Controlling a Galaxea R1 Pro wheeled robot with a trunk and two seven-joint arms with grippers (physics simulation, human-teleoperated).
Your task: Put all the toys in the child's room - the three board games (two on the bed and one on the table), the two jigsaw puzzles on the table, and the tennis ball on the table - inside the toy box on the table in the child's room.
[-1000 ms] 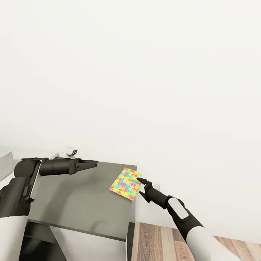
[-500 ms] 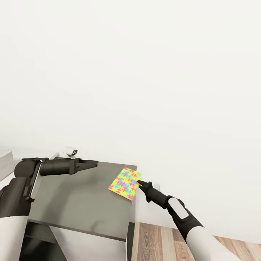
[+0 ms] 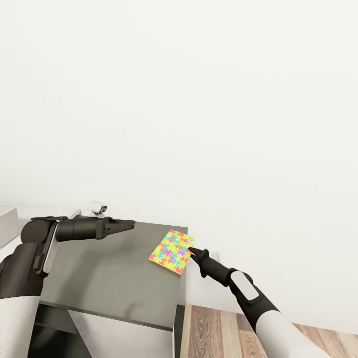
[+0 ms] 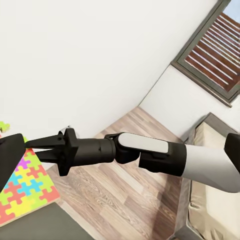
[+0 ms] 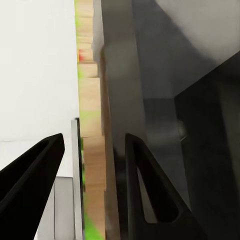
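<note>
A jigsaw puzzle [image 3: 170,251] of bright interlocking pieces lies flat near the far right corner of a dark grey cabinet top [image 3: 109,271]. My right gripper [image 3: 190,250] is shut on the puzzle's right edge, coming in from beyond the cabinet side. The left wrist view shows the same grip, with the right gripper [image 4: 29,145] at the puzzle [image 4: 22,187]. In the right wrist view the puzzle's thin edge [image 5: 92,165] runs between the two fingers. My left gripper [image 3: 130,223] hovers open over the cabinet's back, left of the puzzle. A small yellow-green bit [image 3: 192,239] peeks out at the puzzle's far corner; what it is cannot be told.
A plain white wall stands close behind the cabinet. Wood floor [image 3: 223,328] lies to the cabinet's right. A pale slab [image 3: 7,219] shows at the left edge. The left wrist view shows the bed [image 4: 202,210] and a shuttered window [image 4: 212,50].
My right gripper's fingers, spread apart a second ago, have shut on the puzzle's right edge. The puzzle slid slightly left. The left arm has barely moved.
</note>
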